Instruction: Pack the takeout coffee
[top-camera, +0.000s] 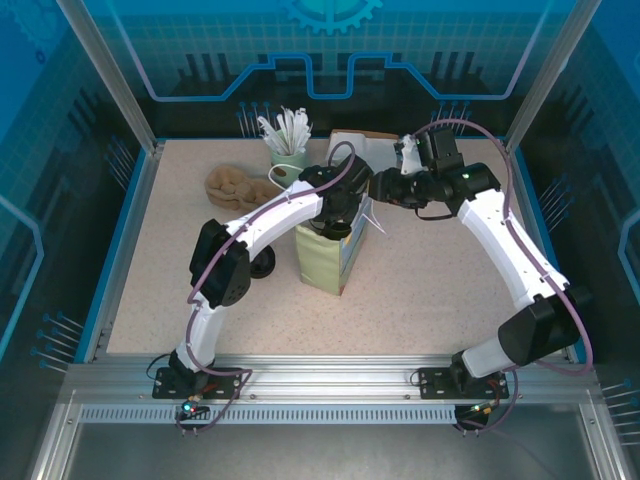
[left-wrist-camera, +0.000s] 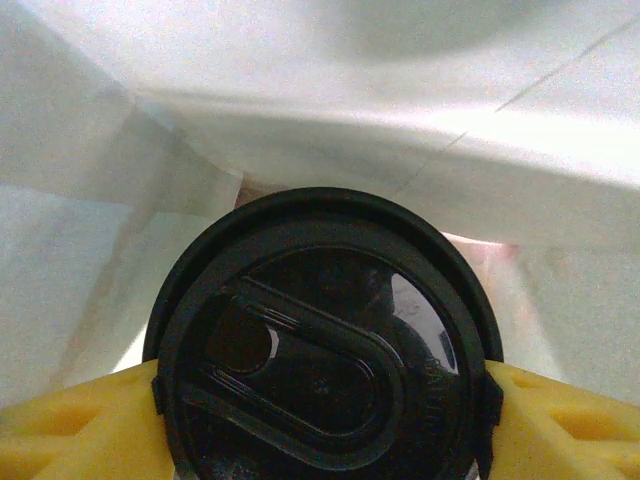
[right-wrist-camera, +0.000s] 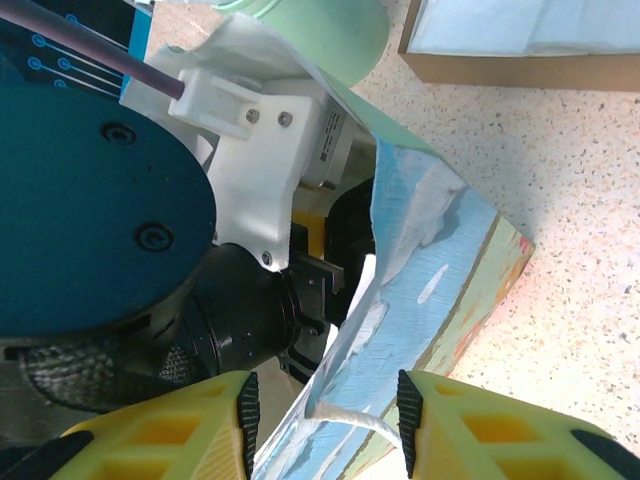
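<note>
The takeout coffee (left-wrist-camera: 320, 350) stood inside the paper bag (top-camera: 325, 262), in the middle of the surface (top-camera: 430, 290). The jaws of the left gripper (left-wrist-camera: 325, 400) flanked its lid; pinching or only touching, I could not tell. The jaws of the right gripper (right-wrist-camera: 322, 420) stood open around the bag's rim, probably to keep its mouth open.
</note>
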